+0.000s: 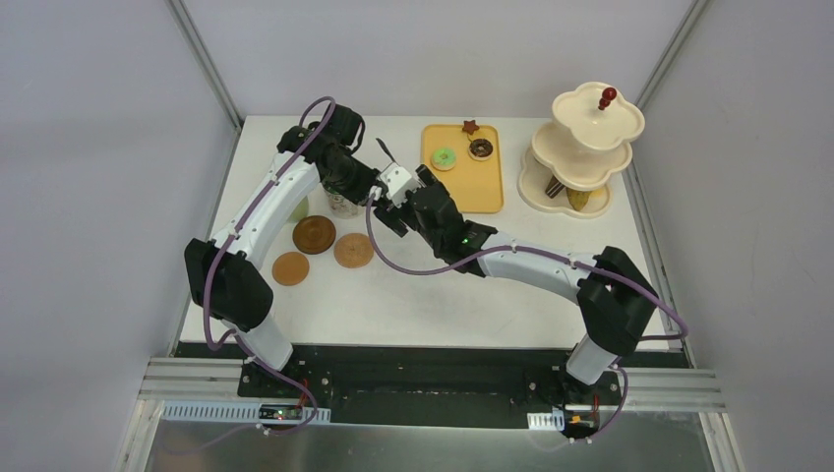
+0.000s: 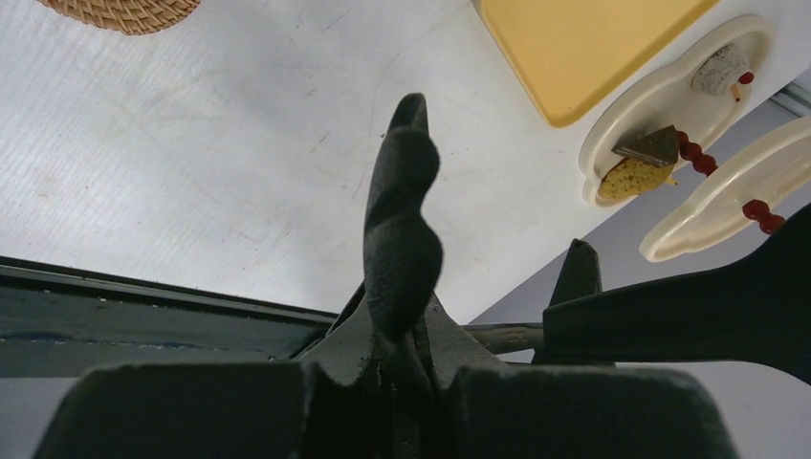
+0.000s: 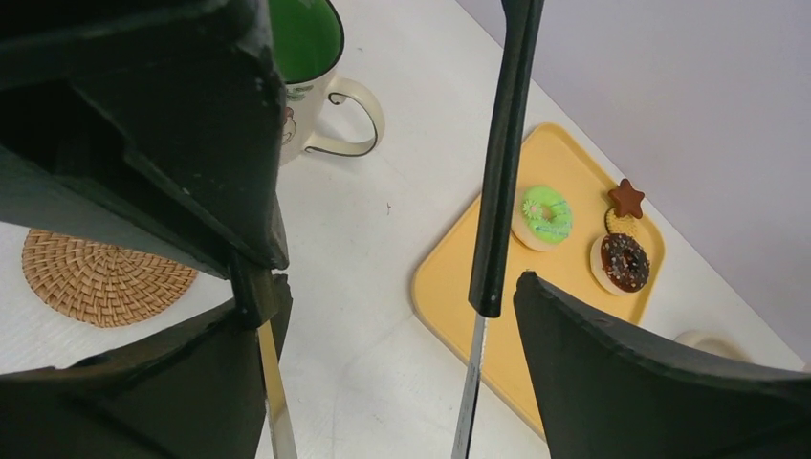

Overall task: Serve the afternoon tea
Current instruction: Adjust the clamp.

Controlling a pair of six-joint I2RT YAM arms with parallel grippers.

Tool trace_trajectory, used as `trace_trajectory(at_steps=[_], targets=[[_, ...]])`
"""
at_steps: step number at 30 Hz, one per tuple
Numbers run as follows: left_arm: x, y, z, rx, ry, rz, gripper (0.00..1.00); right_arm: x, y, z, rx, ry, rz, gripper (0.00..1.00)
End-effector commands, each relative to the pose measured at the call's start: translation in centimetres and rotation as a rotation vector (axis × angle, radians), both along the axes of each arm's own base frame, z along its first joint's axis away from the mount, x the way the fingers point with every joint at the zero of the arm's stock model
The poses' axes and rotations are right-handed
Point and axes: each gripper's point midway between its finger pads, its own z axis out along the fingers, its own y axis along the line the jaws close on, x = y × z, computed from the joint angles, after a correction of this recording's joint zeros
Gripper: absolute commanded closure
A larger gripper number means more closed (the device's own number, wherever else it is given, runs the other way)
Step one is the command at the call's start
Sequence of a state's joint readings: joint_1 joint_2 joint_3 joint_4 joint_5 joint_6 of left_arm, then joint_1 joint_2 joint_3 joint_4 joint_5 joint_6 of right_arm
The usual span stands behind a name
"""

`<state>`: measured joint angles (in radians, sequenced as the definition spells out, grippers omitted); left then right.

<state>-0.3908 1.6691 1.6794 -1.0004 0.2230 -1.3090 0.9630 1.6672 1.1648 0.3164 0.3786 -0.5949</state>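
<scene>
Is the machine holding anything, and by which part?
Left gripper is shut on the black tongs, clamping one black arm. Right gripper straddles both arms; it is open and not gripping.

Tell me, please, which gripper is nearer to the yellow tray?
Right. The right gripper, jaws open around the black tongs, sits beside the left edge of the yellow tray. The left gripper, shut on the tongs, is farther left, toward the green-lined mug.
</scene>
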Motion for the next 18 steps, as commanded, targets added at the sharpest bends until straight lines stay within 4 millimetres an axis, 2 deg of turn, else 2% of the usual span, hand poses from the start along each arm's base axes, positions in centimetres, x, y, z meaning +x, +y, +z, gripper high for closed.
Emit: trace_trajectory(at_steps=[1,5,7,11,15,17,18], targets=[[-0.35,1.01,0.95,0.020,-0.002,0.026,1.00,0.78,-1.68,1.65,0.037,-0.027,-0.084,0.08],[-0.35,1.19,0.87,0.019,-0.003,0.035,1.00,0.58,-2.28,1.81,0.048,-0.026,-0.103,0.06],[-0.35,1.16,0.88,0.015,-0.003,0.035,1.00,0.45,-2.23,1.83,0.053,-0.021,-0.096,0.08],[-0.26,1.26,0.90,0.015,-0.006,0.040,1.00,0.61,-2.01,1.23,0.046,-0.009,-0.099,0.23],[-0.04,1.27,1.14,0.007,-0.025,0.039,1.00,0.70,-1.74,1.59,0.075,-0.002,-0.103,0.35],[0.13,1.30,1.21,-0.001,-0.039,0.043,1.00,0.67,-1.59,1.60,0.090,0.007,-0.102,0.40],[0.19,1.29,1.25,-0.007,-0.045,0.045,0.96,0.63,-1.49,1.64,0.100,0.012,-0.100,0.41]])
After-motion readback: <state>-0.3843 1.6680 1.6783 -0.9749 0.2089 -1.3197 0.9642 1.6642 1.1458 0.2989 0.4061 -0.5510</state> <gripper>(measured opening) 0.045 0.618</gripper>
